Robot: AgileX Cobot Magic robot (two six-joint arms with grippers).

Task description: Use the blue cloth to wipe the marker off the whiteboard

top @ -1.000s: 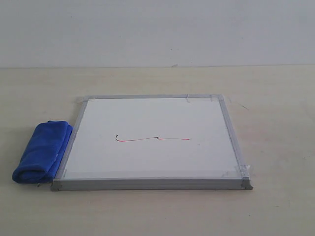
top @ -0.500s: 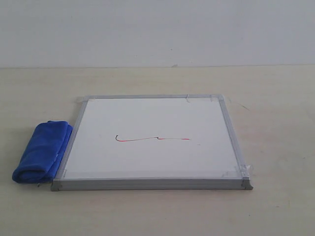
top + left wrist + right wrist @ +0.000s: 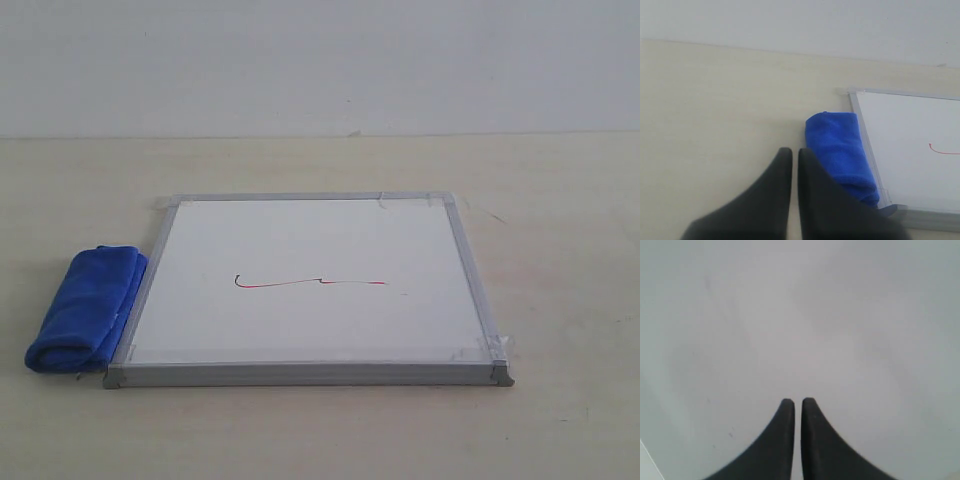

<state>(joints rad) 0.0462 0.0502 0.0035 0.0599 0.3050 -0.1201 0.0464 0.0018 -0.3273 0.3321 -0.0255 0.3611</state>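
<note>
**Item 1, marker line** [image 3: 310, 283]. You find it just below the middle of the exterior view. It is a thin red stroke running roughly level, with a short dark hook at its left end and a small kink near its middle. It sits whole on the board, unwiped.

**Item 2, whiteboard** [image 3: 310, 225]. It lies flat and fills the centre of the exterior view. The face is white inside a thin silver-grey frame [image 3: 300, 374]. There are grey corner caps [image 3: 503, 378] at the near corners and scraps of clear tape [image 3: 470, 352] at the corners.

**Item 3, blue cloth** [image 3: 88, 308]. It is in the lower left of the exterior view, a thick fuzzy folded roll. It rests on the table right up against the board's left frame rail, off the white face.

**Item 4, left pincer** [image 3: 792, 151]. You see it in the left wrist view. Its two dark fingers are drawn together with only a slit between them, and they hold nothing. It hangs over bare table. The blue cloth [image 3: 840, 152] shows just past its fingers, and beyond that the whiteboard [image 3: 910, 145] and the hooked end of the marker line [image 3: 940, 150].

**Item 5, right pincer** [image 3: 798, 401]. You see it in the right wrist view. Its fingers are likewise closed to a slit and carry nothing. It faces a plain pale grey surface, and you cannot tell what that surface is.

**Item 6, table** [image 3: 560, 200]. A pale beige top that bears the board and the cloth.

**Item 7, wall** [image 3: 320, 60]. Plain grey-white, across the upper third of the exterior view.
</note>
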